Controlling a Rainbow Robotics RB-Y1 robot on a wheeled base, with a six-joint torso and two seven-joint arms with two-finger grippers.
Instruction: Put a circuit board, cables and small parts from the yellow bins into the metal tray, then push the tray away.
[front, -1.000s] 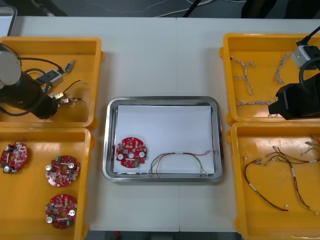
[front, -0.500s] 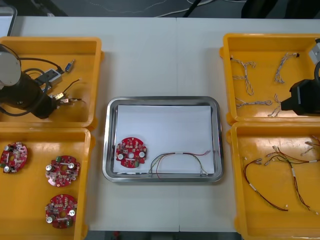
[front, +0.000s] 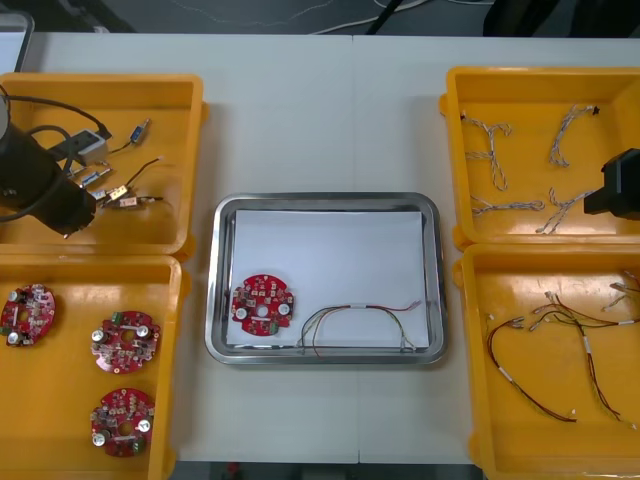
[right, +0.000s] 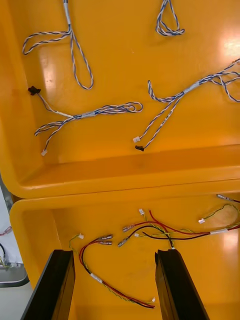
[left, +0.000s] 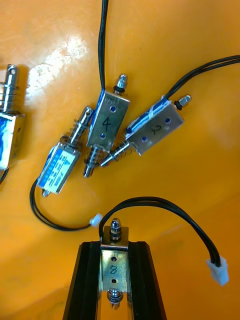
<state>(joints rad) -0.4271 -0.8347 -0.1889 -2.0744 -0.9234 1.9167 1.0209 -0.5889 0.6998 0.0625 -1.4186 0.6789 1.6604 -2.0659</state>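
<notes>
A small metal part (left: 114, 265) was pinched by the left gripper (left: 114, 246) over the yellow bin (front: 120, 84) at the table's (front: 320, 120) far-left corner — the right gripper (right: 116, 256) was held spread above the right-edge bins (front: 456, 250).

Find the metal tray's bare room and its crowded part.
In the metal tray, the white far half is bare, from far rim to circuit board and cable. Its near strip is crowded: board left, cable right. Left gripper holds a small metal part; right gripper hovers open over the right bins.
</notes>
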